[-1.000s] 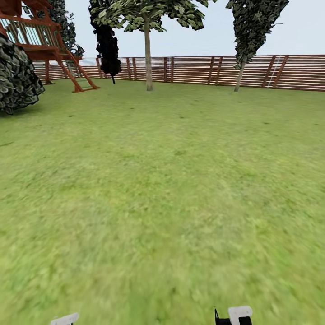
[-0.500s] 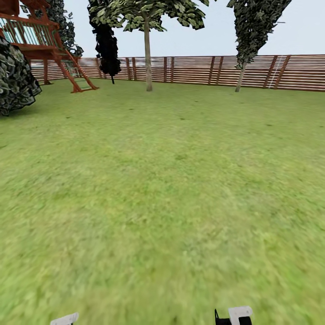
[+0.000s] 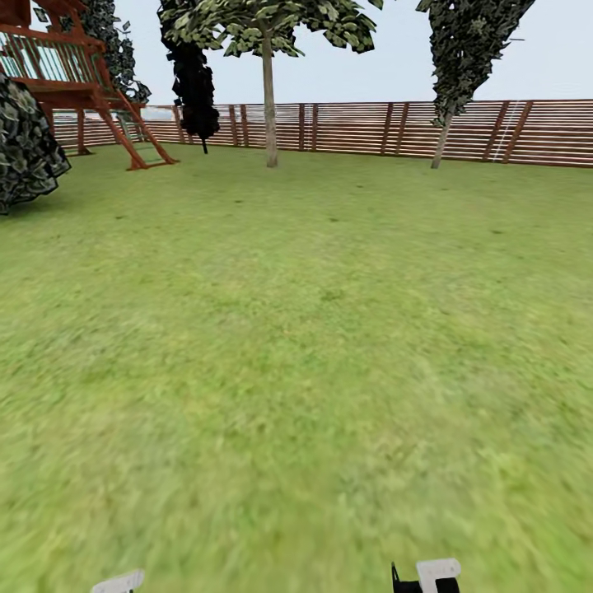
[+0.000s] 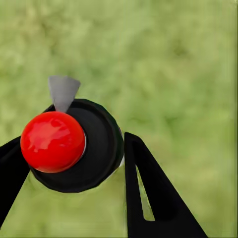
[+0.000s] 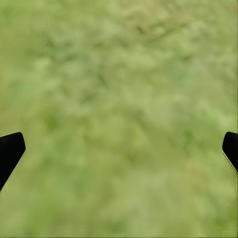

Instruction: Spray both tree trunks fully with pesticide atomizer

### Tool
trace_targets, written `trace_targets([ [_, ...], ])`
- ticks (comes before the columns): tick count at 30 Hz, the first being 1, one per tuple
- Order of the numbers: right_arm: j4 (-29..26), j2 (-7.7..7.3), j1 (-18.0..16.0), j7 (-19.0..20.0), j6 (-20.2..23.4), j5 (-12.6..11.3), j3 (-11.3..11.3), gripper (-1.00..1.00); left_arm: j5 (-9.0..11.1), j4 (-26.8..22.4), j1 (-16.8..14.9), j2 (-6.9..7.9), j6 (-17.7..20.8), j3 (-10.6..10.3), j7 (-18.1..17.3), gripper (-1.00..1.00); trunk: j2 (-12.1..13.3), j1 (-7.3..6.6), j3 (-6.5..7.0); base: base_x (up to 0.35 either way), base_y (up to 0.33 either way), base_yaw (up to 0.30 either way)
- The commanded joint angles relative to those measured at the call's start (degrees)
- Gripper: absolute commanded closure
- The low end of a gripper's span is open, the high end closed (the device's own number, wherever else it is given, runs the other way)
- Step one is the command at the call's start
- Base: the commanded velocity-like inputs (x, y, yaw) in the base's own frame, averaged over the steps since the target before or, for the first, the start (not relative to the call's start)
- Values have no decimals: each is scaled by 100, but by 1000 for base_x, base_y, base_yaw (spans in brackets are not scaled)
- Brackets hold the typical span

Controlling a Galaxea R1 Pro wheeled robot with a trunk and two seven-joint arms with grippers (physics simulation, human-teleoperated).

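Observation:
The pesticide atomizer [image 4: 69, 146], a dark round bottle with a glossy red top and a grey nozzle, sits between the black fingers of my left gripper [image 4: 74, 144], which is shut on it above grass. My right gripper [image 5: 123, 141] hangs open over blurred grass, nothing between its fingertips. In the head view a tree with a pale, straight trunk [image 3: 269, 107] and a green leafy canopy stands far ahead before the slatted wooden fence [image 3: 362, 128]. The lawn [image 3: 313, 329] spreads wide between me and it. White parts of my arms [image 3: 436, 572] peek in at the bottom edge.
A red-brown wooden play tower with a ladder [image 3: 99, 91] stands at the far left beside a dark leafy bush [image 3: 25, 148]. A near-black narrow tree [image 3: 193, 82] and a dark-leaved tree with a thin leaning trunk [image 3: 445, 123] stand along the fence.
The whole head view has shifted a little: the bush and play tower slid left and the lawn drew nearer, so the camera moved. Both arm parts sit at the same spots.

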Motion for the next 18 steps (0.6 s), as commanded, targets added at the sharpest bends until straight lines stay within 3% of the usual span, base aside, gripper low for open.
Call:
trace_targets([
  [1, -1, 0, -3, -17, -11, -44, 50, -100, 42, 2, -3, 2, -18, -48, 11, 100, -1, 3, -5, 339, 0, 0],
  [18, -1, 0, -6, -17, -11, -44, 50, -100, 42, 2, -4, 2, -18, -48, 12, 100, -1, 3, -5, 339, 0, 0],
])
